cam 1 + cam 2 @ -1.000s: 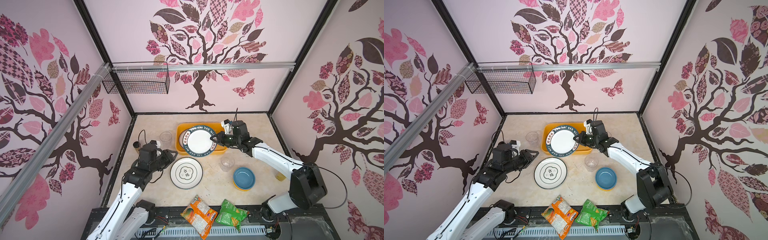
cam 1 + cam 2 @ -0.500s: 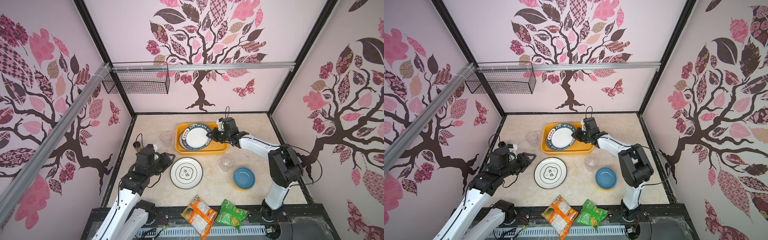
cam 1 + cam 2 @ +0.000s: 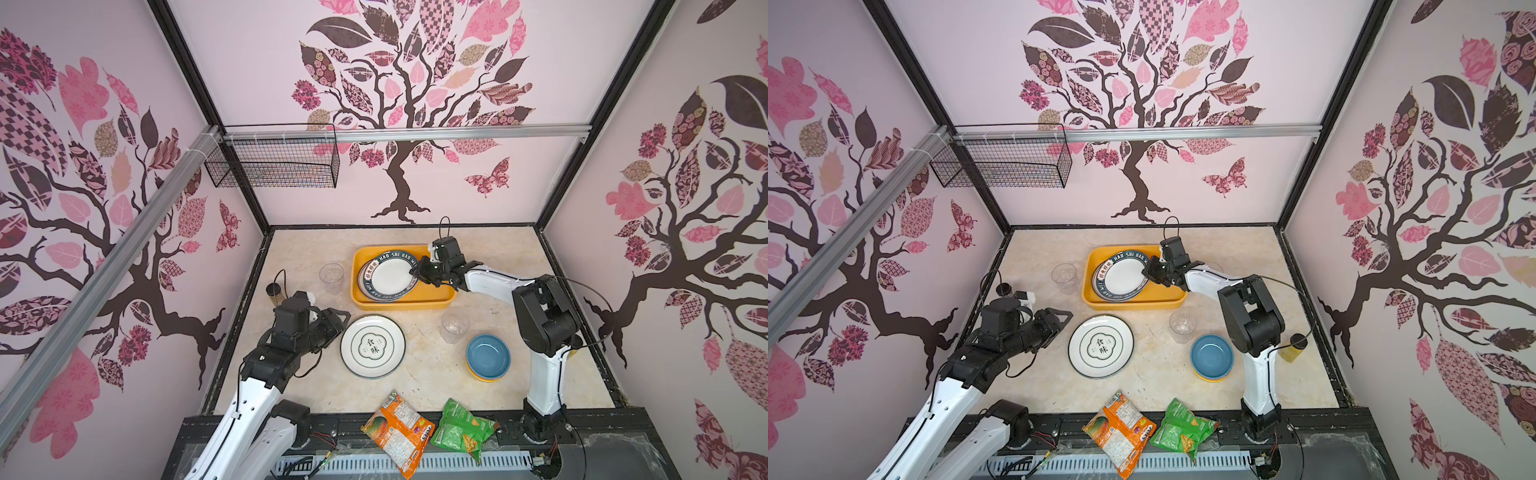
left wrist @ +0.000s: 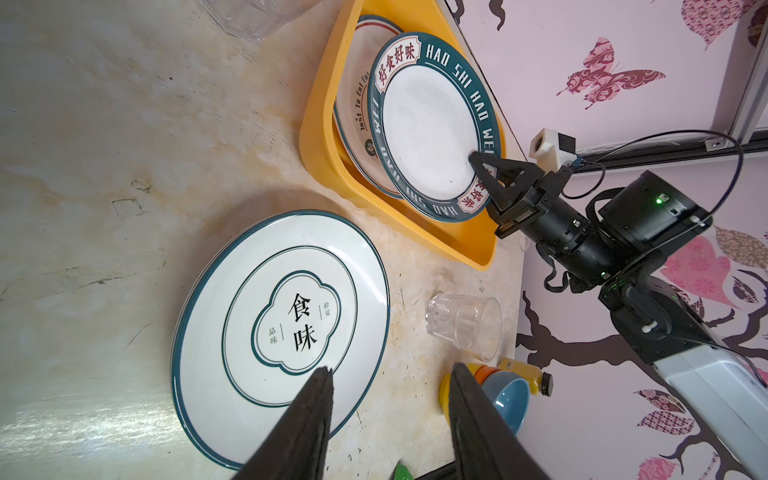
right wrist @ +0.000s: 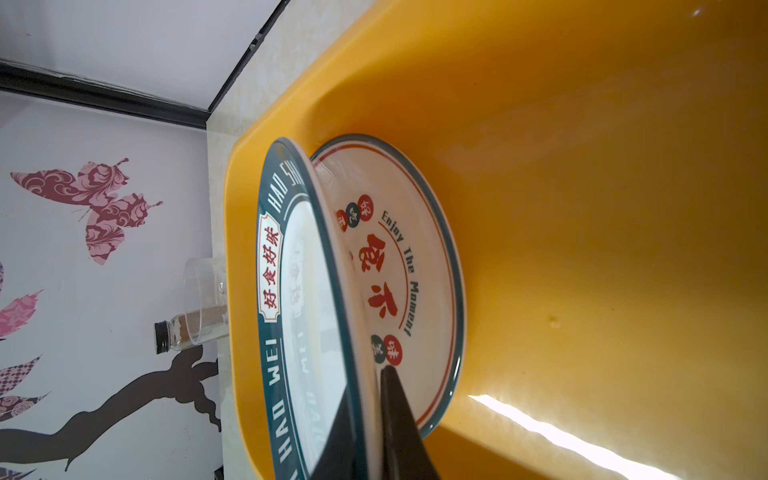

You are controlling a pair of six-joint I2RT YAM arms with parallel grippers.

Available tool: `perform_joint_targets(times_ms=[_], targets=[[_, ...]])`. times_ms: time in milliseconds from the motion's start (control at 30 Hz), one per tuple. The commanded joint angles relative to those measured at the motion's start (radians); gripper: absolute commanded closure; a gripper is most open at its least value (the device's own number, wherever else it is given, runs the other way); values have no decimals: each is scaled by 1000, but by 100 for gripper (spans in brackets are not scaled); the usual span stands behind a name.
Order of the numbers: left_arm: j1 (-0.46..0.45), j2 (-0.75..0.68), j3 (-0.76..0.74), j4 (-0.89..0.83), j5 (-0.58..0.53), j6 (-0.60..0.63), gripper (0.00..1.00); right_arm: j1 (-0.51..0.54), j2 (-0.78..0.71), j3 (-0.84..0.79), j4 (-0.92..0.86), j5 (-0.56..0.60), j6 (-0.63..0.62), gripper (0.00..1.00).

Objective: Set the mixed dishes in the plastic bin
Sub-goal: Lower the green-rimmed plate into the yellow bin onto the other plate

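Since right tool [image 3: 417, 273] is clamped on its rim, lettered plate [image 3: 388, 276] leans tilted over lower plate [image 5: 419, 257] inside bin [image 3: 399, 304], frame centre | left tool [image 3: 341, 316] half open, empty, beside table plate [image 3: 372, 345], likely next pick.

One yellow-orange bin [image 3: 401, 304], three plates [image 3: 372, 346], three stacked bowls [image 3: 487, 358] in blue, orange and yellow, three clear cups [image 3: 331, 272], two snack bags [image 3: 397, 432], one orange, one green, one dark-lidded jar [image 3: 274, 291], one yellow bottle [image 3: 1292, 348], one wire basket [image 3: 274, 168].
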Motion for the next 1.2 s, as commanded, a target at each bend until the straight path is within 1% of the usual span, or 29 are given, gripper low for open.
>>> perform_joint_targets(times_ms=[0,500,1167], targets=[[5,-7,-27,0,0,0,52,-4,45,72,26,-3,2,100],[15,-18,-53,8,11,-12,52,-4,126,151,-5,16,-13,99],[31,-26,-75,12,25,-20,52,-2,171,157,-5,4,-8,97]])
